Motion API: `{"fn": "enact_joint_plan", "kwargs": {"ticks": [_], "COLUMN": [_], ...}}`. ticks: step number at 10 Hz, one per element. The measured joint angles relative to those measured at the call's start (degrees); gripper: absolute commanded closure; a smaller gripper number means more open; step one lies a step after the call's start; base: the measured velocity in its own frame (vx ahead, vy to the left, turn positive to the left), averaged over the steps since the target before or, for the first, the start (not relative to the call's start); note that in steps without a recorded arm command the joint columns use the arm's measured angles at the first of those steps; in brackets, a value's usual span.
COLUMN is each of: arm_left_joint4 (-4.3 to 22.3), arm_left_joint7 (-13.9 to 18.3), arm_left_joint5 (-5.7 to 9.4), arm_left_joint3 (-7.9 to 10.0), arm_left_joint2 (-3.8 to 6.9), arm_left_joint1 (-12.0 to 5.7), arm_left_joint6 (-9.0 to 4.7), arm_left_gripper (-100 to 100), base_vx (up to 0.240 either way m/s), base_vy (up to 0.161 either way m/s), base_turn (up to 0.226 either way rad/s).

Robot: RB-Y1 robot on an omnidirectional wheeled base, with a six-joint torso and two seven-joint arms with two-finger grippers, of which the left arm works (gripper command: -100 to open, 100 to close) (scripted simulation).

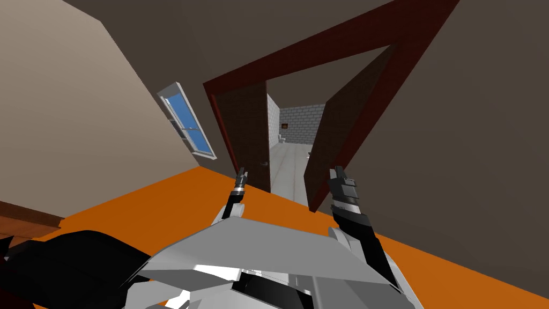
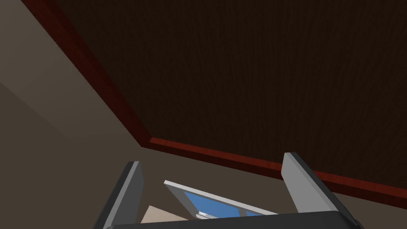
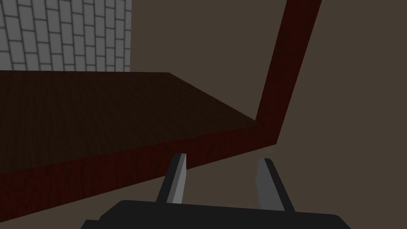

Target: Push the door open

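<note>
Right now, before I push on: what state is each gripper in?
Left gripper: open, holding nothing.
Right gripper: open, holding nothing.

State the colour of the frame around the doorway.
Dark red; the door frame shows best in the head view.

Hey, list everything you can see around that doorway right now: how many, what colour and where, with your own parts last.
left door leaf: one, dark brown, ahead of my left arm
right door leaf: one, dark brown, swung away from me, ahead of my right arm
door frame: one, dark red, around both leaves
brick wall: one, grey, far end of the room seen through the gap between the leaves
window: one, white frame with blue panes, on the wall left of the door
floor: one, orange, on my side of the doorway
left gripper: one, fingers open, facing the left leaf
right gripper: one, fingers open, by the right leaf
</note>
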Motion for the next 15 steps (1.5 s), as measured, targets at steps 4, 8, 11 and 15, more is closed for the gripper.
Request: {"fn": "enact_joint_plan", "kwargs": {"ticks": [4, 8, 11, 15], "arm_left_joint4": [8.3, 14.4, 19.6, 25.5], "arm_left_joint7": [-0.4, -0.8, -0.8, -1.1], "arm_left_joint5": [0.10, 0.10, 0.31, 0.32], "arm_left_joint3": [0.80, 1.23, 1.85, 2.33], "arm_left_joint2": [0.36, 0.26, 0.73, 0.40], "arm_left_joint1": [-3.27, -5.46, -7.44, -9.43], "arm_left_joint6": [-1.54, -2.45, -3.31, -4.51], "arm_left_gripper": [-100, -100, -100, -100], "base_vx": [0.061, 0.032, 0.039, 0.038], "base_vy": [0.103, 0.063, 0.088, 0.080], "base_turn": [-0.150, -0.121, -0.118, -0.110]}}
